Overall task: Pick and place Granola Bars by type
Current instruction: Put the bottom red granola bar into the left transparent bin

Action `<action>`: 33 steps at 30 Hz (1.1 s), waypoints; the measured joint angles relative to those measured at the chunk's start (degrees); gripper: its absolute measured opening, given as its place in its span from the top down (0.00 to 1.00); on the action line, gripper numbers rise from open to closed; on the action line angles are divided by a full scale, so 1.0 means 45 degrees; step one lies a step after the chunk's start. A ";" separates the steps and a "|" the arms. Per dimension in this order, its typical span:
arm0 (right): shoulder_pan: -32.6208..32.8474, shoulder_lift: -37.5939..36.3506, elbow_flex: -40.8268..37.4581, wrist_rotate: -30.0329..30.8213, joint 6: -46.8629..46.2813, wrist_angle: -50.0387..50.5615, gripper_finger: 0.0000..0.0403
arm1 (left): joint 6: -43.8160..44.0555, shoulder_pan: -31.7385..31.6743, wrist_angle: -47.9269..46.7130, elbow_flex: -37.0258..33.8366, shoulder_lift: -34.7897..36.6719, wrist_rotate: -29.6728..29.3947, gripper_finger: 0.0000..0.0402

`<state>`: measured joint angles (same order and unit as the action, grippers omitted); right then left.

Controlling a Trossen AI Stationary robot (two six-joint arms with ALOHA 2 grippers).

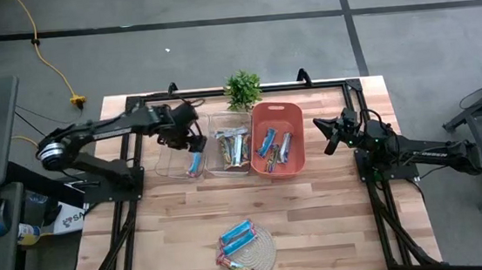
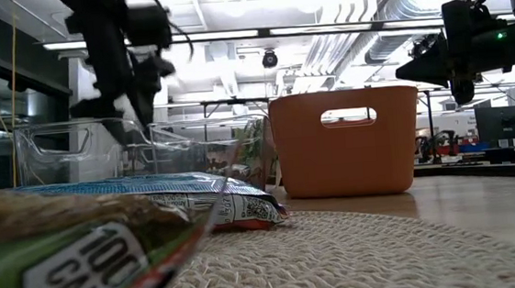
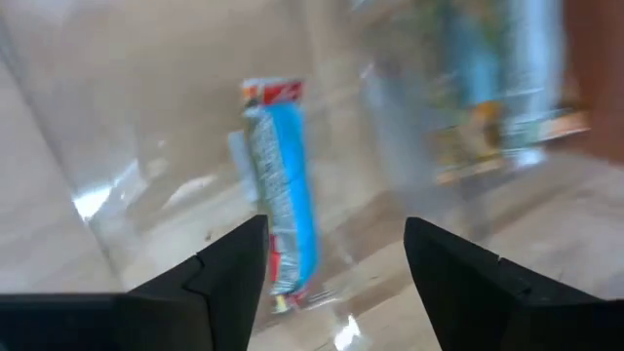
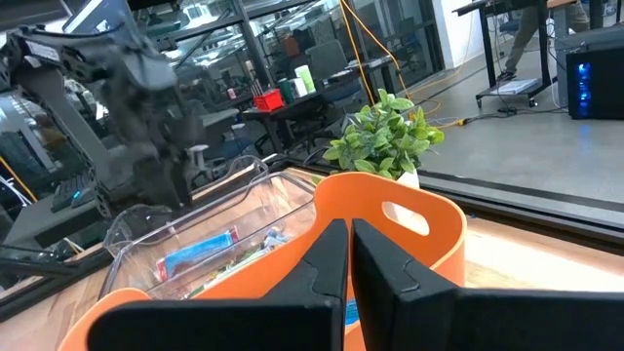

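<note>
My left gripper [image 1: 192,141] [image 3: 336,232] hovers open over the leftmost clear bin [image 1: 173,163]. One blue-wrapped bar [image 3: 288,195] [image 1: 195,163] lies flat on that bin's floor, below and between the fingers, untouched. The middle clear bin [image 1: 233,150] holds brown-gold bars. The orange basket [image 1: 274,113] holds blue and silver-white bars. Blue bars [image 1: 237,235] and a brown-gold bar [image 1: 235,263] lie on the round woven mat [image 1: 264,253] near the table's near edge. My right gripper [image 1: 327,136] [image 4: 349,234] waits shut in the air, right of the orange basket.
A small potted plant [image 1: 243,89] stands behind the bins at the far edge. A black frame rail [image 1: 324,82] runs around the table. Bare wood lies between the bins and the mat. In the low view the mat's bars [image 2: 142,194] fill the foreground.
</note>
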<state>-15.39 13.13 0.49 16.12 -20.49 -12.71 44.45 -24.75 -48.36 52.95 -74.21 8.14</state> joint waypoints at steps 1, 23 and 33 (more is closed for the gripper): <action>-0.0001 0.0000 0.0000 0.0000 0.0000 0.0000 1.00 | -0.0073 0.0000 0.0093 0.0000 0.0453 -0.0049 0.42; 0.0001 -0.0004 0.0000 0.0000 0.0000 0.0000 1.00 | -0.1926 0.8481 0.5549 0.0005 0.4315 -0.1147 0.49; 0.0004 -0.0005 0.0001 0.0000 0.0000 0.0003 1.00 | -0.1238 1.1798 0.6761 0.0005 0.2438 -0.2375 0.49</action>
<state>-15.38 13.10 0.50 16.12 -20.49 -12.70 38.88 28.34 -17.94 52.97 -63.24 -2.55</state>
